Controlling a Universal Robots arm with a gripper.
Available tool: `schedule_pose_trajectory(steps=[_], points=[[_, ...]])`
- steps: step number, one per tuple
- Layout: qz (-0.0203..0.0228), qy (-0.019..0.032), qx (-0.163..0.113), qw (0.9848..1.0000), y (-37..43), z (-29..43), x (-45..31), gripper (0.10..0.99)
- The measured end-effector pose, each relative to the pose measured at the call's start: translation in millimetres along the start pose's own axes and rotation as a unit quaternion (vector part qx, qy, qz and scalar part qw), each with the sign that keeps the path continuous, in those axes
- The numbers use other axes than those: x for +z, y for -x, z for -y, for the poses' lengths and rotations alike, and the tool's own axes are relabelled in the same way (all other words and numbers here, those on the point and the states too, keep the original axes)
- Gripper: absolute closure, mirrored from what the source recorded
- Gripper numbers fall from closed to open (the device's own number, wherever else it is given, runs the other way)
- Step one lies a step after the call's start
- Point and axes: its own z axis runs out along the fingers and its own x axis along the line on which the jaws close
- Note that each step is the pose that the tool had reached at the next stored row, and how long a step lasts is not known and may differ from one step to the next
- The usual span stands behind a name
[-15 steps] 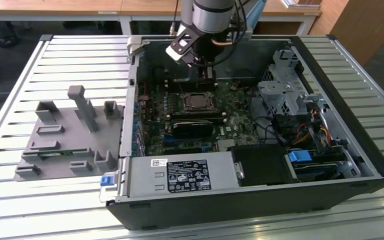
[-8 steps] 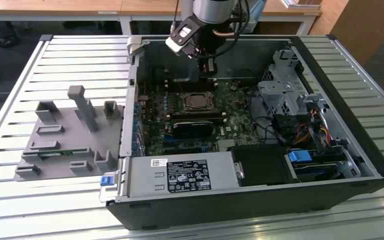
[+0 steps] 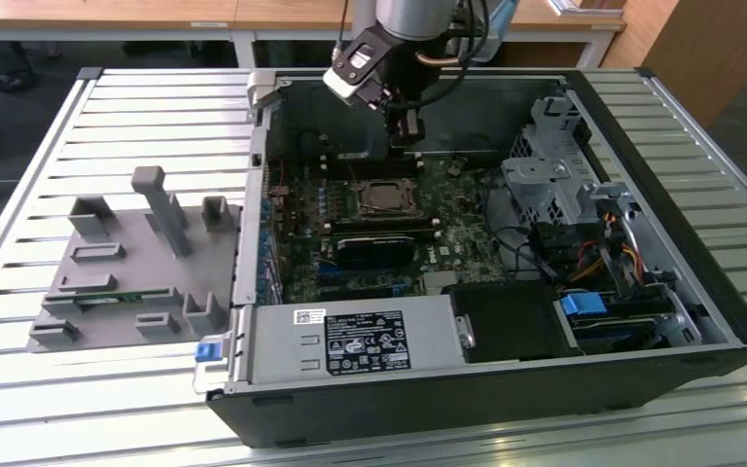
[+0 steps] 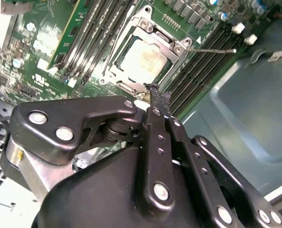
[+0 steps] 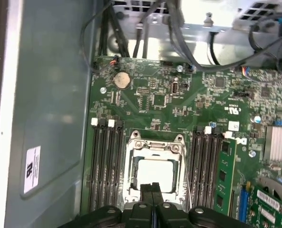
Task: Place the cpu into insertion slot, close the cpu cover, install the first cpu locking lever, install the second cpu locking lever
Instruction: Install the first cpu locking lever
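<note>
- We judge the lever steps to be in hand: the cpu (image 5: 155, 172) lies in the slot (image 3: 362, 197), near the middle of the board (image 5: 155, 99), and the cover (image 5: 155, 146) looks folded down around it.
- One thin lever (image 4: 211, 49) juts sideways over the memory banks (image 4: 198, 71), seemingly unlatched. The other we cannot make out.
- The gripper (image 4: 157, 97) hovers just above the slot's edge, fingers pressed together, holding nothing.
- Latching, we think, calls for a closed-finger push on the lever's end, down and under its hook, without scraping the board.
- The cpu shows a pale silvery-beige square top, flat and level in the cover's window.
</note>
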Motion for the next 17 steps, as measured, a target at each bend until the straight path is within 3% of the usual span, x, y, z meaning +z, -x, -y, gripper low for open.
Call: schedule_pose_trajectory(steps=[5, 9, 13, 17], points=[[0.0002, -0.0018, -0.045, 0.999, 0.0, 0.0, 0.0, 0.98], [0.0003, -0.0033, -0.083, 0.9965, 0.0, 0.0, 0.1, 0.98], [0.0005, -0.0047, -0.12, 0.9928, 0.0, 0.0, 0.1, 0.98], [0.0007, -0.0061, -0.155, 0.9879, 0.0, 0.0, 0.1, 0.98]])
